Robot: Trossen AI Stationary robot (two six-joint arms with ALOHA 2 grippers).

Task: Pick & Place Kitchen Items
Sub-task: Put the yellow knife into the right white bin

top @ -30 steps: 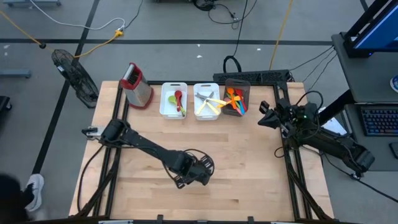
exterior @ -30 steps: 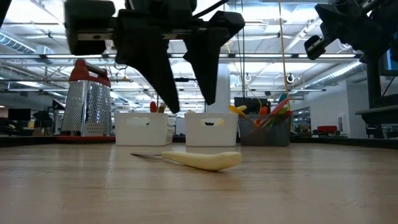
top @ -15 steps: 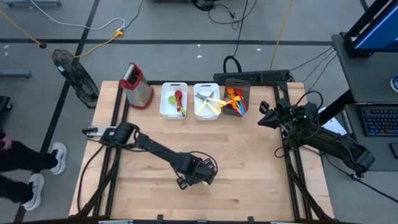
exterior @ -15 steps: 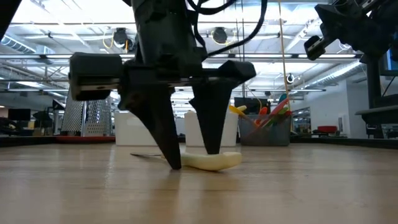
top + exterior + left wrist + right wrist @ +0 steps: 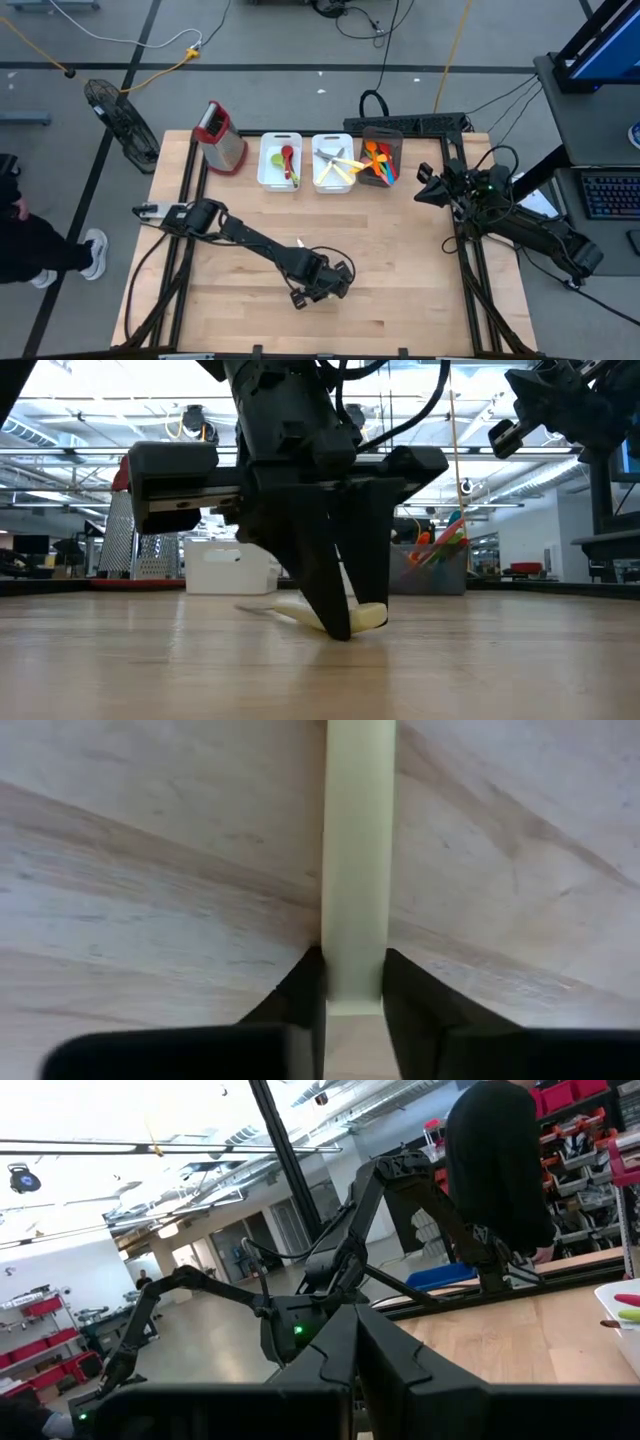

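A utensil with a pale yellow handle [image 5: 358, 840] and a thin metal blade [image 5: 255, 610] lies on the wooden table near its front middle. My left gripper [image 5: 340, 632] stands over it, pointing steeply down, shut on the handle [image 5: 372, 617]. In the high view the gripper [image 5: 320, 282] hides the handle and only the metal tip [image 5: 299, 242] shows. My right gripper [image 5: 420, 193] waits, shut and raised, at the table's right edge. More utensils sit in the bins at the back. My left gripper pinches the yellow handle close to its free end [image 5: 355, 990], one finger [image 5: 305, 985] on each long side. The fingers come from above, slanting down, and lie across the handle. The utensil rests flat on the table.
At the back stand a red-topped metal grater [image 5: 222, 140], two white bins [image 5: 279, 160] [image 5: 332, 178] and a dark bin [image 5: 380, 135] holding coloured utensils. A fan [image 5: 120, 120] stands off the back left corner. A person [image 5: 30, 245] stands beyond the left edge.
My left gripper has come down to the table over the yellow-handled utensil, and its fingers have closed from wide apart onto the handle. The utensil stays on the table.
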